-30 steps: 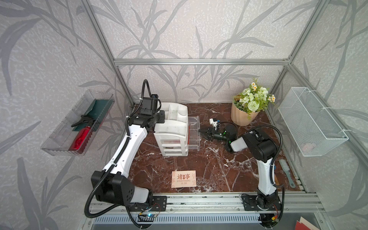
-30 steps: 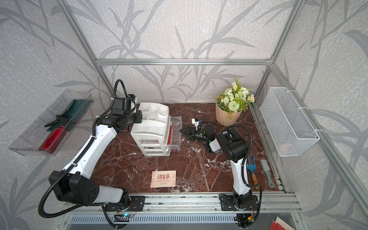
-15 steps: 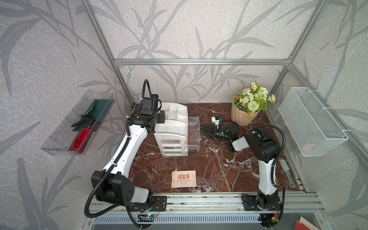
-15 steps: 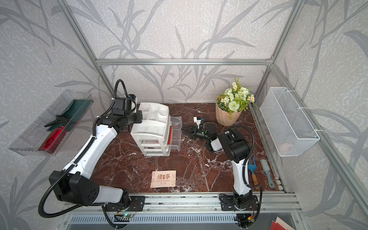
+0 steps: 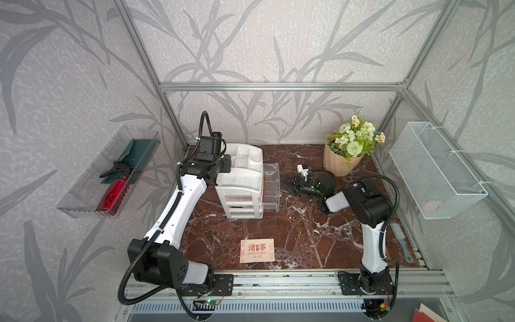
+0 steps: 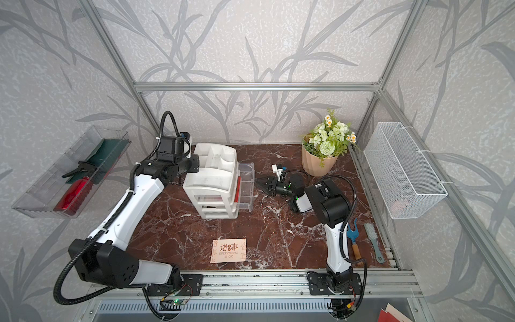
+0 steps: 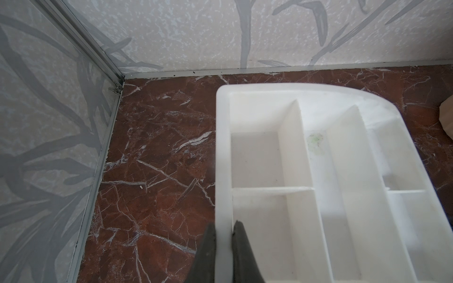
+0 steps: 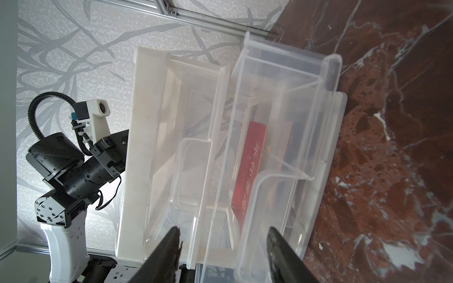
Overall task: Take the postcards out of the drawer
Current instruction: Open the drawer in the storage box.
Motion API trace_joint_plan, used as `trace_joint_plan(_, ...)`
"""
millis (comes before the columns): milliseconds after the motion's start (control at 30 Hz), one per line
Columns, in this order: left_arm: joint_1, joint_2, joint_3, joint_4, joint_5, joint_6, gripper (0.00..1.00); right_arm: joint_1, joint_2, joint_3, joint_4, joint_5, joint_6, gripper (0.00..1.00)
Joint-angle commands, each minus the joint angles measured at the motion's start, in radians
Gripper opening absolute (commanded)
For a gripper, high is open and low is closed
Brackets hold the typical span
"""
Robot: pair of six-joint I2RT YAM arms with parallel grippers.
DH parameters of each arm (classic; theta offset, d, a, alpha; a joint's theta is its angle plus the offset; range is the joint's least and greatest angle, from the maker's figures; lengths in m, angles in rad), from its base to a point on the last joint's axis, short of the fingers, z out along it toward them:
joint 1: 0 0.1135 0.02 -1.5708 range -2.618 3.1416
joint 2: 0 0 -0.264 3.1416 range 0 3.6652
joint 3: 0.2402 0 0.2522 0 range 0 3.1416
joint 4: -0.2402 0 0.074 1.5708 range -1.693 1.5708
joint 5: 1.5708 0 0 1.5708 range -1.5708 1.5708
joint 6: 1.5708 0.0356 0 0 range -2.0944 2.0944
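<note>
A white drawer organizer [image 5: 242, 172] [image 6: 214, 172] stands at the back left of the table. Its clear drawers [image 5: 271, 184] [image 8: 282, 103] are pulled out to the right. A red postcard [image 8: 250, 169] lies inside a pulled-out drawer and shows as a red strip [image 6: 238, 189] in a top view. One pale peach postcard [image 5: 257, 250] [image 6: 228, 250] lies flat near the table's front edge. My left gripper [image 7: 224, 224] [image 5: 223, 164] is shut on the organizer's top rim. My right gripper [image 8: 223, 230] [image 5: 285, 185] [image 6: 260, 186] is open just outside the drawer fronts, holding nothing.
A flower pot [image 5: 342, 164] stands at the back right. A white wire basket [image 5: 434, 167] hangs on the right wall. On the left wall is a clear tray [image 5: 108, 172] with a red bottle. A brush [image 5: 401, 239] and a blue tool [image 6: 352, 231] lie at the right edge.
My right gripper's jaws have spread wider in front of the drawers. The left arm has not moved.
</note>
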Motion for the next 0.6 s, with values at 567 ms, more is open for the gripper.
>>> trace_joint_plan(567,-0.019,0.025,-0.011,-0.068,-0.054,0.034,0.0,0.041,0.05,0.066,0.037,-0.024,0.002,0.55)
